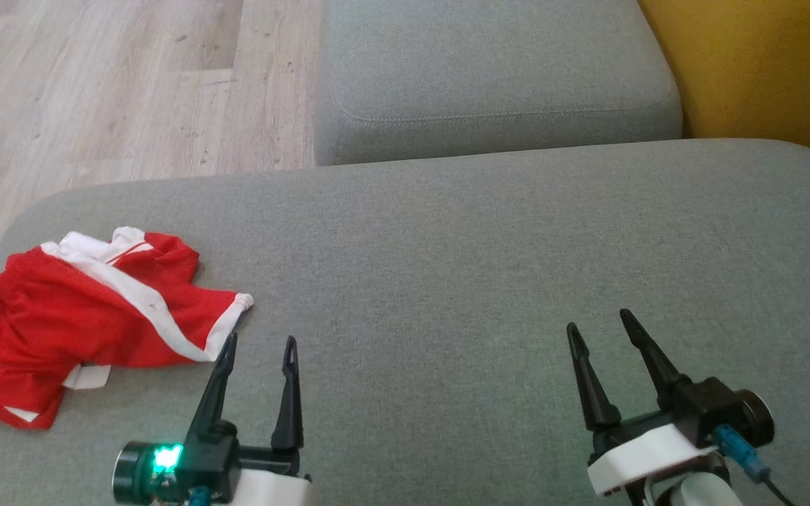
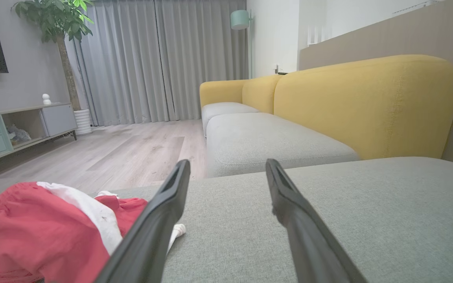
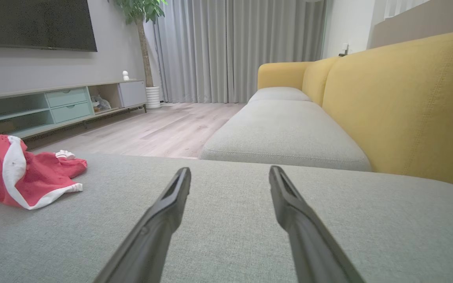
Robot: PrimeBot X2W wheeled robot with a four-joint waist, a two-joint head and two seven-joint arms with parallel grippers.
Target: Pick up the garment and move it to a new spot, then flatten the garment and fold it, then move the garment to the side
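Note:
A crumpled red garment (image 1: 74, 316) with white trim lies at the left end of the grey sofa seat (image 1: 489, 267). My left gripper (image 1: 259, 341) hovers open just right of the garment's white-edged corner, nothing between its fingers. The left wrist view has the garment (image 2: 34, 236) at lower left, partly behind the gripper's (image 2: 226, 167) left finger. Over bare cushion at the lower right, my right gripper (image 1: 598, 322) stands open and empty. From the right wrist view the garment (image 3: 22, 173) lies far left, well apart from that gripper (image 3: 229, 173).
A second grey seat cushion (image 1: 496, 77) adjoins the far side, with the yellow sofa back (image 1: 763, 63) to the right. Wooden floor (image 1: 110, 91) drops off beyond the seat's left and far-left edge. A low TV cabinet (image 3: 61, 106) and a potted plant (image 3: 144, 47) stand across the room.

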